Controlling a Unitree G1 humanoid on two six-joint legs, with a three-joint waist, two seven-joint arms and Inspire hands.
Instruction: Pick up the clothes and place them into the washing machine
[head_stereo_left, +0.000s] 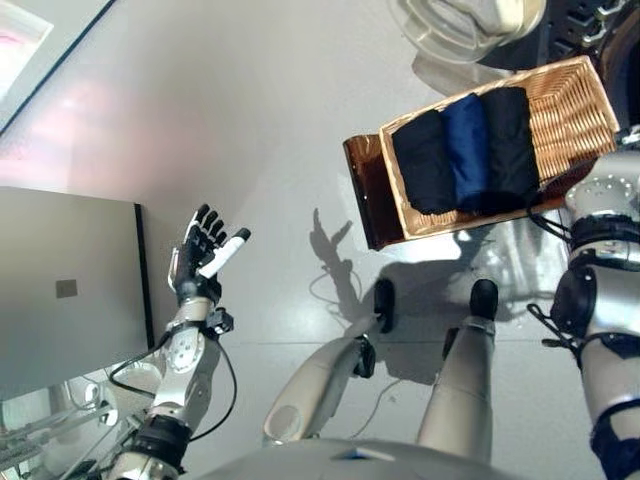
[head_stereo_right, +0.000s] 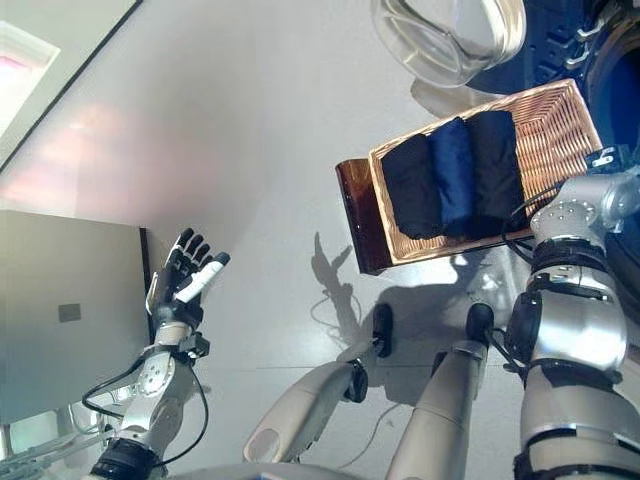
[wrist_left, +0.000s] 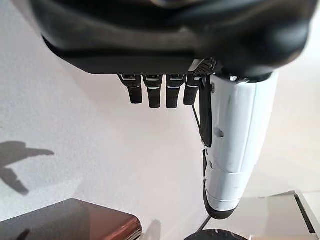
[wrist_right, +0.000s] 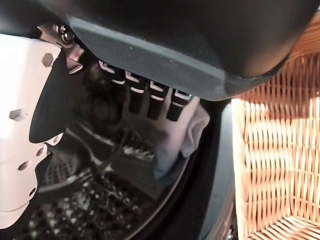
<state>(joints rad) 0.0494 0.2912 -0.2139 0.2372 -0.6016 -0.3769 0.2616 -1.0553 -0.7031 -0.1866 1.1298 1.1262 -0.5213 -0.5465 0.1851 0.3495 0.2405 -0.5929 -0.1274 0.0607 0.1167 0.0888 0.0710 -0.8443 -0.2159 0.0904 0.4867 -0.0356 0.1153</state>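
A wicker basket sits on a brown stand at the upper right. It holds three folded clothes side by side: a black one, a blue one and another black one. My right hand shows only in its wrist view. It hangs open with straight fingers over the dark drum of the washing machine. A pale grey cloth lies on the drum's rim just past the fingers. My left hand is raised open over the floor at the left, holding nothing.
The washer's round glass door stands open at the top, beside the dark machine front. A grey cabinet stands close to my left hand. Pale floor lies between the cabinet and the basket.
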